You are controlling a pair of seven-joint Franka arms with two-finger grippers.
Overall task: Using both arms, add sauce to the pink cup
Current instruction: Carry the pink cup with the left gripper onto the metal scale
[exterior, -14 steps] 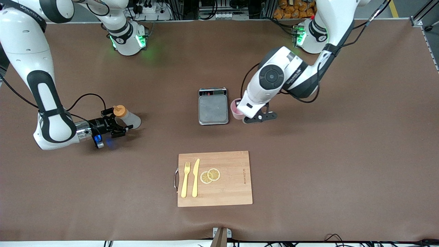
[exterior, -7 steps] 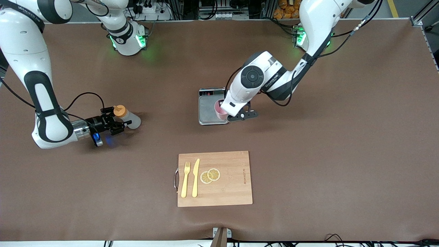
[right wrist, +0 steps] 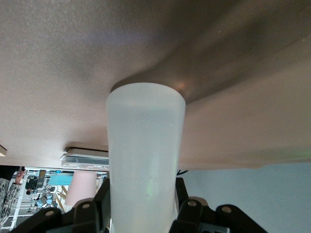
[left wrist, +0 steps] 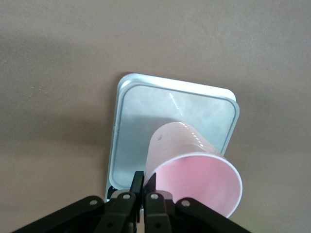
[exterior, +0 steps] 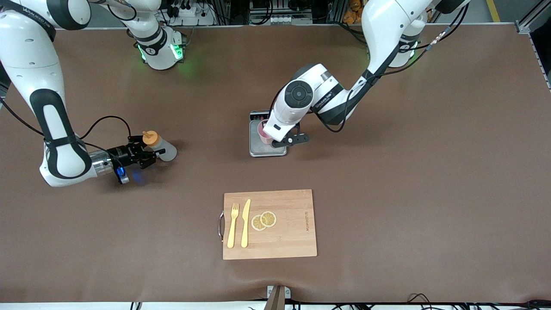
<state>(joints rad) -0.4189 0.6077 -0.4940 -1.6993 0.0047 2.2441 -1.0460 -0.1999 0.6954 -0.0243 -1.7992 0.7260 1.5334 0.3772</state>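
**Both arms gripping: cup over scale, bottle on table**

Left gripper [left wrist: 144, 194]: fingers pressed together on the rim wall of the pink cup [exterior: 262, 131]. One finger is inside the cup and one outside, pinching the wall. The cup is tilted in the grip, mouth toward the wrist camera, base pointing down at the metal plate of the kitchen scale [exterior: 267, 138]. In the front view the cup sits over the scale's plate, partly hidden by the left arm's wrist. I can't tell whether the base touches the plate.

Right gripper [exterior: 148, 154]: low at the right arm's end of the table, reaching in sideways. Its fingers [right wrist: 95, 206] sit on either side of the sauce bottle [exterior: 158, 146], against the body near the orange cap [exterior: 149, 138]. The bottle is upright on the table [exterior: 387, 193], and the right wrist view shows its whitish body filling the space between the fingers. The bottle is well apart from the scale and cup.

Cutting board [exterior: 284, 241] lies nearer the front camera than the scale, with a metal handle on its edge toward the right arm's end. On it are a yellow fork [exterior: 233, 225] and a yellow knife [exterior: 246, 223] side by side, with two lemon slices [exterior: 264, 220] overlapping just beside the knife.
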